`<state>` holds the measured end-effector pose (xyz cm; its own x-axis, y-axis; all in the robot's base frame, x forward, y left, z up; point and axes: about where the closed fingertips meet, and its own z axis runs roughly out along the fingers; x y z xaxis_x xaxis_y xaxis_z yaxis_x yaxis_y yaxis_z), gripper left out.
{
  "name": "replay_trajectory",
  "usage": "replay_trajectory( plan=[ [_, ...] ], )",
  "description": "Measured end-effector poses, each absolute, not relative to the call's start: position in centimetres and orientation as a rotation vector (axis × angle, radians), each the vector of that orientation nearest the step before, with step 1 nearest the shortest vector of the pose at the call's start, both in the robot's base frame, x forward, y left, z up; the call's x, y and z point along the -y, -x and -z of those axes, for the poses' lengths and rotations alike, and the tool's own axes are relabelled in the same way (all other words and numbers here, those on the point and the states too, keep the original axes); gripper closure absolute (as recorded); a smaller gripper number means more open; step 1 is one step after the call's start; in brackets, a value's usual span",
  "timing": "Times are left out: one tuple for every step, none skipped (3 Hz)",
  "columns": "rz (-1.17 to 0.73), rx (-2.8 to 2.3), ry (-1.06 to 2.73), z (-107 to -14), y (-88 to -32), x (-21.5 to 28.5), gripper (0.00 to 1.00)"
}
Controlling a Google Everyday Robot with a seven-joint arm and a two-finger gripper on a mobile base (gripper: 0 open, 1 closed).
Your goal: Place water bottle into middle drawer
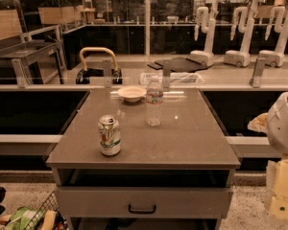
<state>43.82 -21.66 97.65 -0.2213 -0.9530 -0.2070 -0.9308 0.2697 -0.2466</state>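
hand [282,195] at 4 o'clock edge, clear of bottle [154,102]; opening: cannot tell. bottle upright on surface [192,143], 1 o'clock of can [109,135]. drawer [144,200] at 6 o'clock. nothing done yet; grasp, placing left.

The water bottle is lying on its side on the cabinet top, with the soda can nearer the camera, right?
No: the camera view shows the water bottle standing upright on the cabinet top. The soda can is indeed nearer the camera. The tool is at the right edge, away from both.
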Motion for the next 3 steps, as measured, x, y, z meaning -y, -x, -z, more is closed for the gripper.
replay_trajectory(
  plan=[
    [0.099,-2.231,1.724,-97.6,-43.8,21.7,0.0],
    [0.073,-2.177,1.643,-97.2,-46.6,22.4,0.0],
    [-0.004,-2.053,1.506,-96.8,-53.8,23.3,0.0]
  ],
)
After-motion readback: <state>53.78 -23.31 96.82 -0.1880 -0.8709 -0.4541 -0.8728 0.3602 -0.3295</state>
